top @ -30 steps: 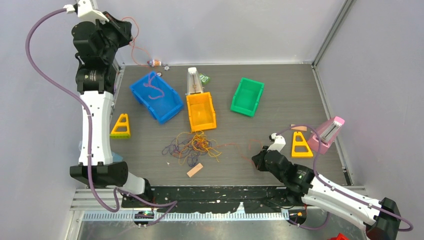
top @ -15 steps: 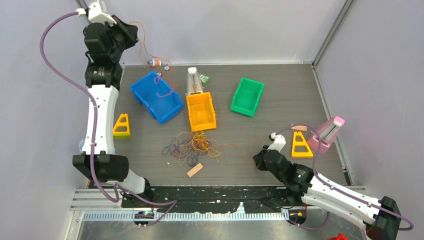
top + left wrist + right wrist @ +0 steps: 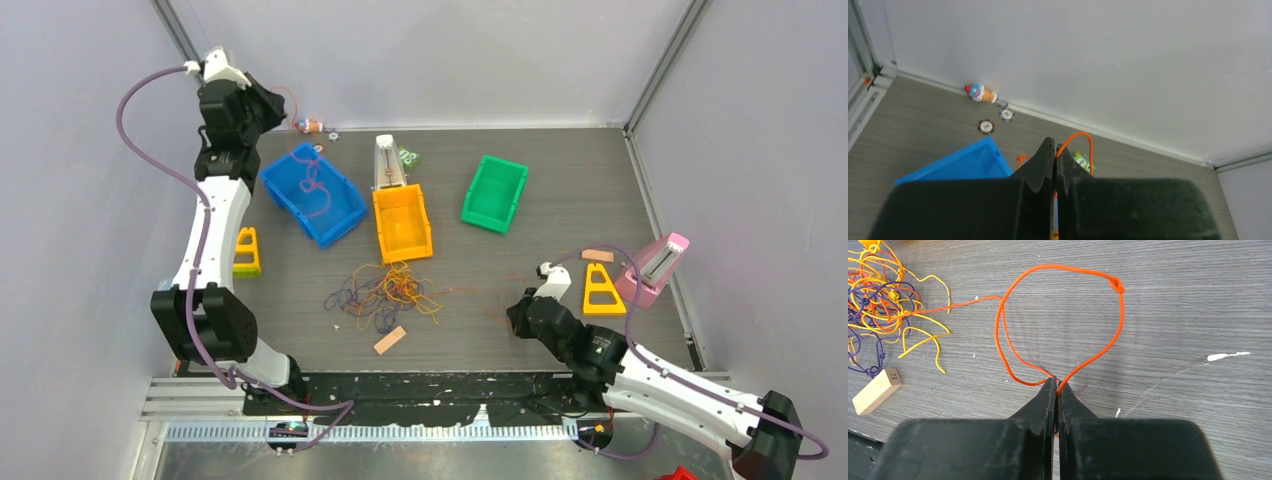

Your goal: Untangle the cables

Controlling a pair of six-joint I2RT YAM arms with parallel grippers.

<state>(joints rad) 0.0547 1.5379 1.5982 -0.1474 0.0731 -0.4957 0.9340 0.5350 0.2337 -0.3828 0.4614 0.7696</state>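
Since a second ago the left claw [image 3: 262,108] comes down over the back-left corner but is still high, behind and above the blue bin [image 3: 340,218], which sits left of the orange bin [image 3: 402,222]. More of the strand [image 3: 1083,136] it carries now lies inside the blue bin, while the right arm barely shifts. The lowering looks meant to lay a freed cable in a bin away from the rest. The left claw is clenched, its tips pinching that thin orange strand, which arcs out beside them. The right claw [image 3: 1055,386], low over the surface [image 3: 560,180] to the near right of the orange bin, is also clenched, gripping an orange loop [image 3: 1120,325] whose tail runs back into the tangle [image 3: 385,292]. It probably holds the loop clear so that it can be drawn out. The tangle, mostly yellow, orange and purple, lies just in front of the orange bin.
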